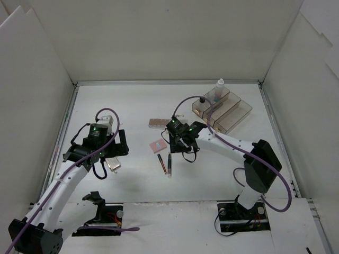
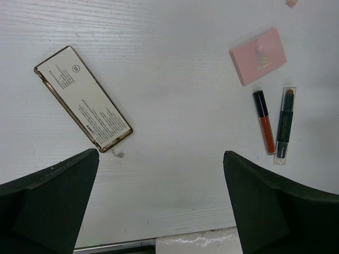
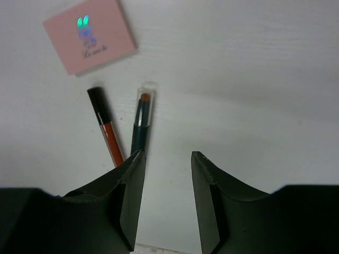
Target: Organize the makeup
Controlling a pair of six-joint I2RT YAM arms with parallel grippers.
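Left gripper [image 2: 159, 211]: being held wide open above desk [image 2: 175, 32], nothing grasped. Silver case [image 2: 83, 99] lying flat, angled, just ahead of its left finger.
Right gripper [image 3: 165, 201]: being held partly open, empty. One finger overlapping near end of dark pencil [image 3: 142, 124], red tube [image 3: 107, 132] alongside.
Pink compact [image 3: 90, 36]: lying just beyond both.
Brown palette [image 1: 158, 123]: lying further back.
Clear bottle [image 1: 220, 84]: standing at far end of tray [image 1: 233, 114].

Bright, even overhead light, soft faint shadows, tabletop slightly blurred in right wrist view, near dark tool fingers sharper
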